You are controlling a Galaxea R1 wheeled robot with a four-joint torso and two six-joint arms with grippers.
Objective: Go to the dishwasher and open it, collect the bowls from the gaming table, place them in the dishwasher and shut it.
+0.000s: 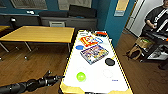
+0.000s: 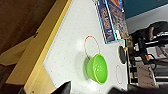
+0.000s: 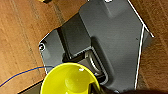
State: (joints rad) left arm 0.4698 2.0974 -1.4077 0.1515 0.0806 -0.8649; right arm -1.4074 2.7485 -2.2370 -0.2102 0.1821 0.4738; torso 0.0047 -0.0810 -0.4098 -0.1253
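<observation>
Collecting the bowls from the gaming desk: one in hand, one yet to be picked up.

In the right wrist view, low in the frame, the right pincer (image 3: pixel 93 87) appears to be grasping a bowl (image 3: pixel 68 80) by its rim, yellow-green in that light, above the robot's dark base and the wooden floor; in the head view's lower left the left pincer (image 1: pixel 59 78) reaches toward the near corner of the gaming desk (image 1: pixel 96 82), whether released or clenched I cannot tell; just beyond it, lower centre, a second bowl (image 1: pixel 81 76) sits upright on the white top; further up lie a dark round disc (image 1: pixel 109 61) and a board game box (image 1: pixel 94 54); a person (image 1: pixel 156 18) stands at upper right. My judgement: the next move calls for bringing the left pincer over the desk edge to that bowl's rim.
</observation>
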